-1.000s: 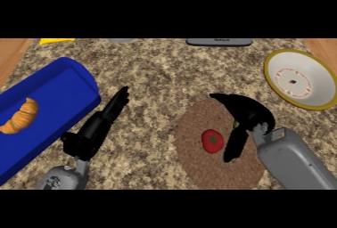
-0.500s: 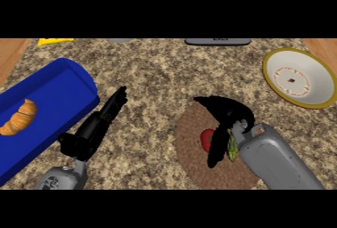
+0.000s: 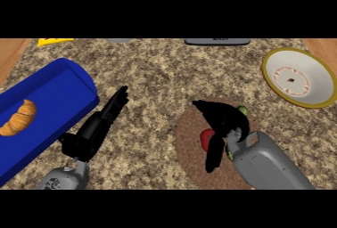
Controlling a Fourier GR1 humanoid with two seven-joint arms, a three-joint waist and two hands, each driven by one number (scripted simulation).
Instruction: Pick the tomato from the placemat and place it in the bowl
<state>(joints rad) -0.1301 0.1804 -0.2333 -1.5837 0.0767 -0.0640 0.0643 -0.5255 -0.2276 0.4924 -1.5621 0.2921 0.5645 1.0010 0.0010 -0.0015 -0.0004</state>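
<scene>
The red tomato (image 3: 205, 138) lies on the round brown placemat (image 3: 189, 151), right of centre, mostly covered by my right hand (image 3: 225, 121). That hand hangs right over it, fingers spread toward the upper left and thumb (image 3: 214, 158) reaching down past the tomato's right side; it is open. Small green bits (image 3: 242, 110) peek out beside the hand; what they belong to is hidden. The white bowl (image 3: 320, 87) with a yellow rim sits at the far right, apart from the hand. My left hand (image 3: 99, 129) rests open at centre left, fingers straight.
A long blue tray (image 3: 52, 95) holding a croissant (image 3: 20, 118) fills the left side, next to my left hand. A yellow object (image 3: 56, 41) and a dark grey object (image 3: 217, 41) lie at the counter's far edge. Wooden strips border both sides.
My right hand has shifted left and lowered over the tomato, hiding more of it. The tomato, bowl and left hand have not moved.
</scene>
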